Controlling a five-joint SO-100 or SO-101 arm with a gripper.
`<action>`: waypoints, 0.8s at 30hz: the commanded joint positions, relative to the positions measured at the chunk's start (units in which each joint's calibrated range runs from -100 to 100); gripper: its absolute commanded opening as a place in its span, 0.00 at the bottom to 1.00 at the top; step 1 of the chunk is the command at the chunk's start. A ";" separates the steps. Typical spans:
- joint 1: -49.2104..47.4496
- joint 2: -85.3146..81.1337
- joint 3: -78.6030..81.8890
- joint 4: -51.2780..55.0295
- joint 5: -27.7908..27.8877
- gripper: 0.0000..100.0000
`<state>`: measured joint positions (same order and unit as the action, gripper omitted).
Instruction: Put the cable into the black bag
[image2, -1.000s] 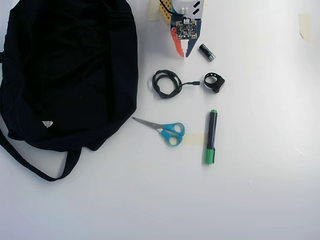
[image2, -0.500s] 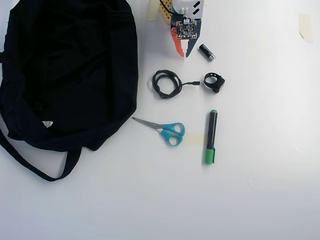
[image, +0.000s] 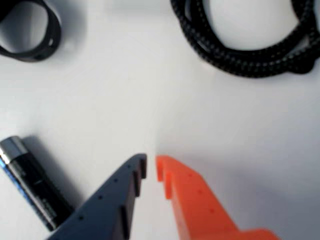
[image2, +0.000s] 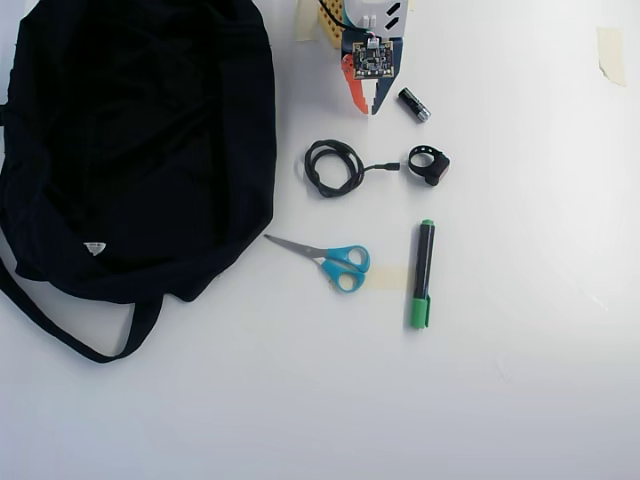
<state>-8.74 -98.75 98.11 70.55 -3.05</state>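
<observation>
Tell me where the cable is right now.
In the overhead view the cable lies coiled on the table, between the bag on its left and the ring strap on its right, just below the gripper.

Bare tabletop lies between the tool and the cable; a battery sits just beside the tool; a ring strap flanks the cable's plug end.

White table fills the overhead view, evenly lit w/ soft shadows. Bits of tape stuck top right, another pale strip mid-table (no walls, floor or windows in shot).
</observation>
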 joint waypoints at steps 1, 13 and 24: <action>0.37 -0.50 1.26 1.72 0.38 0.02; 0.14 -0.50 1.17 1.63 0.38 0.02; -0.31 -0.50 1.17 1.63 0.43 0.02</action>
<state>-9.04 -98.75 98.11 70.55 -2.86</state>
